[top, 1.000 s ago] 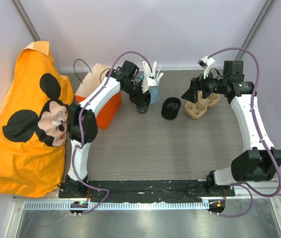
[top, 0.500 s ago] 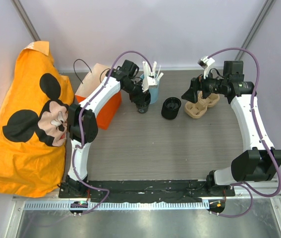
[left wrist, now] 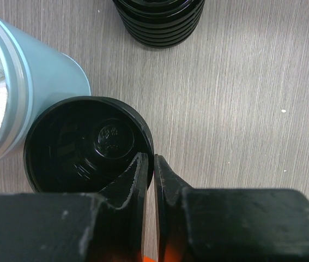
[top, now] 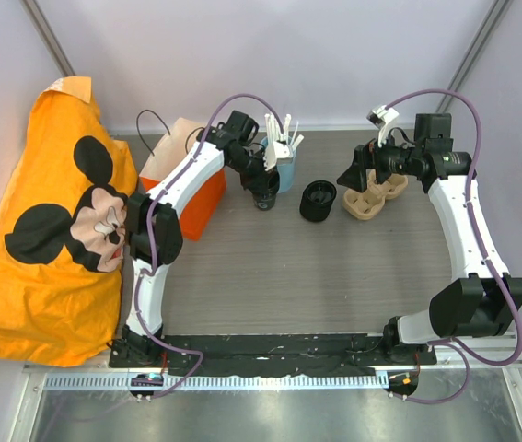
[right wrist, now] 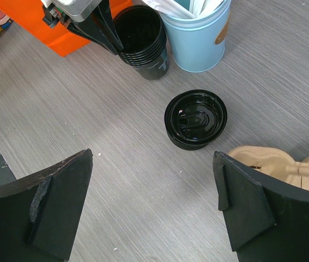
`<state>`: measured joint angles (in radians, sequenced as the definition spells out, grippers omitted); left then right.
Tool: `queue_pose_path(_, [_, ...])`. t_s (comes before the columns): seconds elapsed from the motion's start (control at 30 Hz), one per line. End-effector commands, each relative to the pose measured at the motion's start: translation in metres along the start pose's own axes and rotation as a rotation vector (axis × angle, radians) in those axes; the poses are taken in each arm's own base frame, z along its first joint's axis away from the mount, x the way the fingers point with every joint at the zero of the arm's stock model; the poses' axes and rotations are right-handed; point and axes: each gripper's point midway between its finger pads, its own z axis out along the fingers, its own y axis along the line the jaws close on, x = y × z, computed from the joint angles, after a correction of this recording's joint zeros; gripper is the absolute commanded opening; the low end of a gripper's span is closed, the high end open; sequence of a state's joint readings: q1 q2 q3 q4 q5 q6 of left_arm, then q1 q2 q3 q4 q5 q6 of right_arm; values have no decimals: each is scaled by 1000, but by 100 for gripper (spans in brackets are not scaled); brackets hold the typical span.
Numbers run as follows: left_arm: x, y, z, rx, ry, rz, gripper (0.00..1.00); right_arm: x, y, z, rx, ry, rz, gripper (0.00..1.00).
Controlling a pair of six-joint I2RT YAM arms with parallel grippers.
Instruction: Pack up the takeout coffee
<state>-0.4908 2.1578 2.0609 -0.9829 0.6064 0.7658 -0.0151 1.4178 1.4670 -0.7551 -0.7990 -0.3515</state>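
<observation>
Two claws, both unmoved this past second: left claw (left wrist: 149,159) pinches the rim of cup stack (left wrist: 89,144); right claw (right wrist: 153,158) gapes, lids (right wrist: 195,119) just ahead. Lift judged pending.

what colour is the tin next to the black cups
Light blue tin, clearest in right wrist view.

Lid stack (top: 318,200) between cups (top: 264,191) and carrier (top: 374,196)

Nested stack of black cups (right wrist: 141,35): stands upright, mouth open upward, several rims showing one under another, just beside the light blue tin (right wrist: 198,41). Short stack of black lids (right wrist: 195,119): sits flat on the wood-grain table (right wrist: 116,164), between cups and carrier. Brown pulp cup carrier (top: 371,198): lies flat at the right, close beside the lids.
</observation>
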Motion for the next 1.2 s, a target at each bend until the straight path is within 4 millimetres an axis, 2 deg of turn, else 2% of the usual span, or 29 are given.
queue_pose_path(0.0, [-13, 0, -4, 3, -28, 7, 12, -13, 4, -6, -2, -48, -59, 97])
queue_pose_path(0.27, [-14, 0, -5, 6, -20, -14, 4, -13, 5, -6, -6, -50, -60, 97])
queue_pose_path(0.67, [-30, 14, -18, -93, -56, -22, 2, -13, 5, -6, -9, -50, -58, 97])
queue_pose_path(1.07, [-30, 17, -26, -148, -38, -12, 2, -12, 6, -6, -11, -49, -57, 97])
queue_pose_path(1.17, [-22, 14, -27, -152, -19, -23, 2, -13, 6, -6, -12, -51, -60, 97])
